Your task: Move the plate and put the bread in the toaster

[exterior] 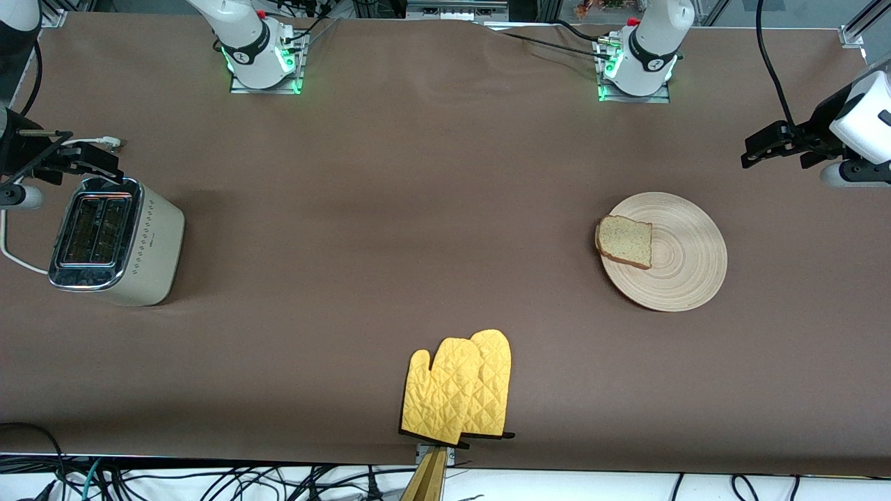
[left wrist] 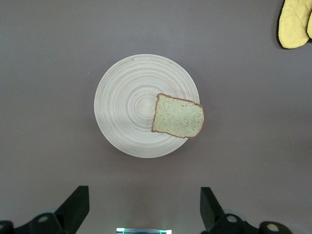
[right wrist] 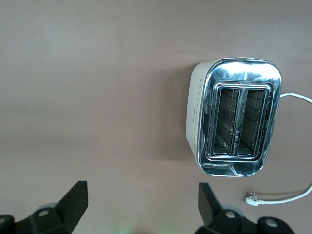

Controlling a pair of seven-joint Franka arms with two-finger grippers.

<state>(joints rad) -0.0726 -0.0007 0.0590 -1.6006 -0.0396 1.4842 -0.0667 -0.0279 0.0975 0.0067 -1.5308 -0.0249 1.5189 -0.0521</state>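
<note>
Squarish brown bread slice [exterior: 625, 241] on round pale-wood plate [exterior: 686, 268] (rim overhang), cream-white chrome-topped toaster [exterior: 115, 240] at right arm's desk end; left pincer [left wrist: 145, 207] and right pincer [right wrist: 141, 204] both released, aloft.

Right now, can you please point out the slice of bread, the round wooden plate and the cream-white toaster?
light brown bread slice [exterior: 625, 241]: front view, middle of its crumb.
round pale wooden plate [exterior: 686, 254]: front view, bare ringed surface.
cream-white chrome-topped toaster [right wrist: 238, 123]: right wrist view, chrome between slots.

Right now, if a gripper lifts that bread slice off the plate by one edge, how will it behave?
The bread looks thin and soft, so it will probably sag. It overhangs the plate rim, so that edge should be reachable. Its crumb may dent under the fingers.
</note>
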